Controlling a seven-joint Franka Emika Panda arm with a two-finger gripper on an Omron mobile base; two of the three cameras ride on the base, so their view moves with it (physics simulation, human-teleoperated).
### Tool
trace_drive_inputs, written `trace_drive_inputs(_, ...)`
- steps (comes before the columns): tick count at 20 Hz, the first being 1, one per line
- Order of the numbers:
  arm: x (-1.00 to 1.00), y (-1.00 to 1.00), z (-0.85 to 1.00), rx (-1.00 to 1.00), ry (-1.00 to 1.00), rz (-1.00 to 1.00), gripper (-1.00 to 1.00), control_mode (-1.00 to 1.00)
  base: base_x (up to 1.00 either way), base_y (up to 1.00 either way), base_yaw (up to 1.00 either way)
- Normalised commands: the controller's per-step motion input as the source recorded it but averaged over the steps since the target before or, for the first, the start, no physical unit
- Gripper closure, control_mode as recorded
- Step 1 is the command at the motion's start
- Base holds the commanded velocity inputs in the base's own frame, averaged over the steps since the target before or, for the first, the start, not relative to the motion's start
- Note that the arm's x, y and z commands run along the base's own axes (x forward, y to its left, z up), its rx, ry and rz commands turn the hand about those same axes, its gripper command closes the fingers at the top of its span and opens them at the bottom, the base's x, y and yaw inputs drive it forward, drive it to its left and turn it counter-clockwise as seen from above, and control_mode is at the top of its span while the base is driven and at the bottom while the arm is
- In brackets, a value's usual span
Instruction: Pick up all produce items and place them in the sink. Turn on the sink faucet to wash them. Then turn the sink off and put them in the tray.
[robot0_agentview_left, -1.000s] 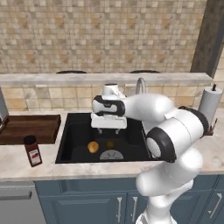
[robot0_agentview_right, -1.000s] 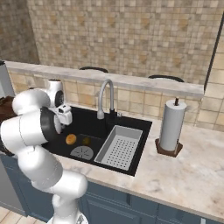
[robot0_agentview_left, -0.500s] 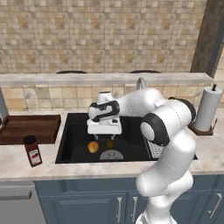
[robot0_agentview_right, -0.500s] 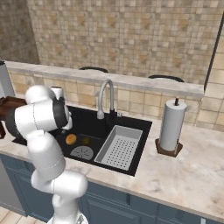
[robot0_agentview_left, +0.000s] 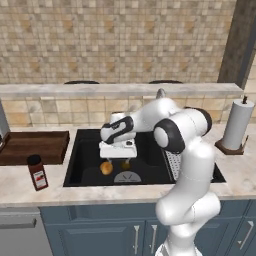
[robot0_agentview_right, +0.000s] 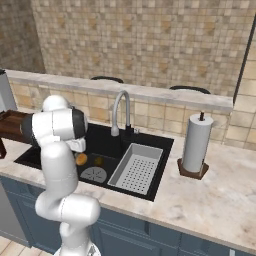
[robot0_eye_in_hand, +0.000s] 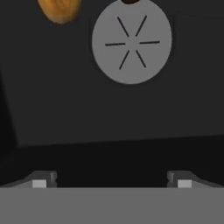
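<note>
1. At the far left of the left base view, the shallow dark brown wooden tray (robot0_agentview_left: 34, 146) lies on the pale stone desk (robot0_agentview_left: 235, 172), with nothing on it.
2. Just in front of the tray stands a red-labelled, dark-lidded jar (robot0_agentview_left: 37, 173).
3. Next comes the large matte black sink (robot0_agentview_left: 85, 159), sunk into the desk.
4. On the sink floor the orange-yellow round fruit (robot0_agentview_left: 106, 168) lies left of the round grey drain (robot0_agentview_left: 128, 177); the smaller olive-brown fruit (robot0_agentview_left: 125, 165) sits at the drain's far edge.
5. The hand (robot0_agentview_left: 117, 156) hangs over the basin just above the two fruits, its two light grey fingers spread wide and holding nothing.
6. Right of the drain, a grey perforated metal rack (robot0_agentview_right: 136, 167) fills the rest of the sink.
7. The curved grey gooseneck faucet (robot0_agentview_right: 120, 111) rises behind the basin.
8. Far right, a white paper towel roll (robot0_agentview_left: 237, 124) stands on its dark base.
</note>
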Motion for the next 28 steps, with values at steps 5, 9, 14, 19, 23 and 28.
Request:
trace_drive_inputs(5, 0.28, 0.09, -0.34, 0.00, 0.02, 0.00, -1.00, -1.00, 0.00, 0.00, 0.00)
trace_drive_inputs(9, 0.22, 0.07, -0.31, 0.00, 0.00, 0.00, -1.00, -1.00, 0.00, 0.00, 0.00)
trace_drive_inputs(14, 0.19, 0.06, -0.28, 0.00, 0.00, 0.00, -1.00, -1.00, 0.00, 0.00, 0.00)
trace_drive_inputs(19, 0.20, 0.03, -0.27, 0.00, 0.00, 0.00, -1.00, -1.00, 0.00, 0.00, 0.00)
trace_drive_inputs(23, 0.09, 0.01, -0.17, 0.00, -0.05, 0.00, -1.00, -1.00, 0.00, 0.00, 0.00)
trace_drive_inputs(28, 0.04, 0.01, -0.14, 0.00, -0.11, 0.00, -1.00, -1.00, 0.00, 0.00, 0.00)
